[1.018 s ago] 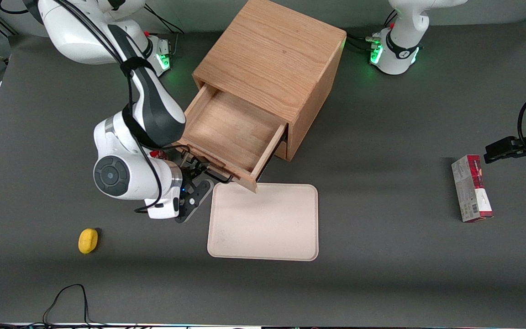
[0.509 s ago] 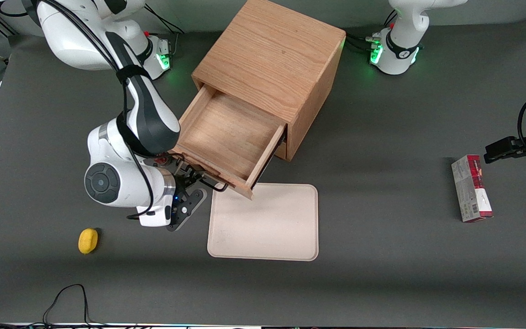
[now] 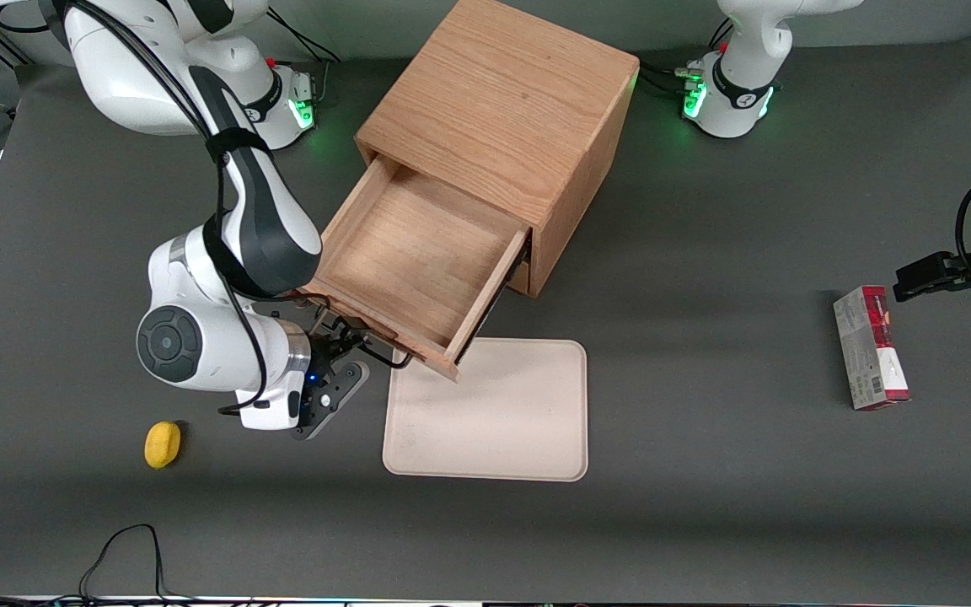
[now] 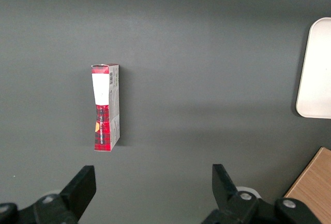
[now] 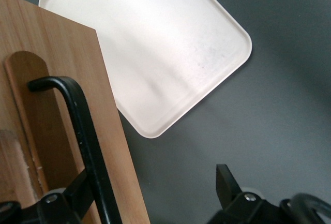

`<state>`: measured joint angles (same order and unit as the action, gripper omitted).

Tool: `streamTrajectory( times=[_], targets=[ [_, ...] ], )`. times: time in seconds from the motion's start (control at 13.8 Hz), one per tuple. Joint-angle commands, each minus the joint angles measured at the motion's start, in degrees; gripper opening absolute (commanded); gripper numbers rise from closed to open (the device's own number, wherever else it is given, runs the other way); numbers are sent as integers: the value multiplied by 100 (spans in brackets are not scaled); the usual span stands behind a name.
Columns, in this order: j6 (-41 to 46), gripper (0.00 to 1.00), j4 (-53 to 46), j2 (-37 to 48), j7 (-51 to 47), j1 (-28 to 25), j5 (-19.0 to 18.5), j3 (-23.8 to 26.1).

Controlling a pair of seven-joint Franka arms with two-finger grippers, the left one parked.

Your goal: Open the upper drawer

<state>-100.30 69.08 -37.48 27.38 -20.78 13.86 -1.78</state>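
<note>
The oak cabinet [image 3: 502, 118] stands on the dark table [image 3: 705, 523] at about 12 o'clock from the cream tray [image 3: 494, 413]. Its upper drawer [image 3: 405, 261] is pulled well out, its front corner over the tray's edge. The gripper [image 3: 349, 346] sits at the drawer's black bar handle [image 5: 83, 131] — fingers spread, one just beside the bar. A red box [image 3: 871, 346] lies toward the parked arm's end; a yellow object [image 3: 162, 443] lies at 9 o'clock from the tray.
</note>
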Motion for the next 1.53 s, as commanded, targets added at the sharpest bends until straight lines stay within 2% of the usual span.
streamTrajectory(
  times=[0.0,0.87,1.45],
  targets=[
    [-104,100,-246,-154,75,82,2,-6],
    [-298,100,-343,-145,57,135,-50,-147],
    [325,100,-527,-40,66,144,-42,-147]
  ],
)
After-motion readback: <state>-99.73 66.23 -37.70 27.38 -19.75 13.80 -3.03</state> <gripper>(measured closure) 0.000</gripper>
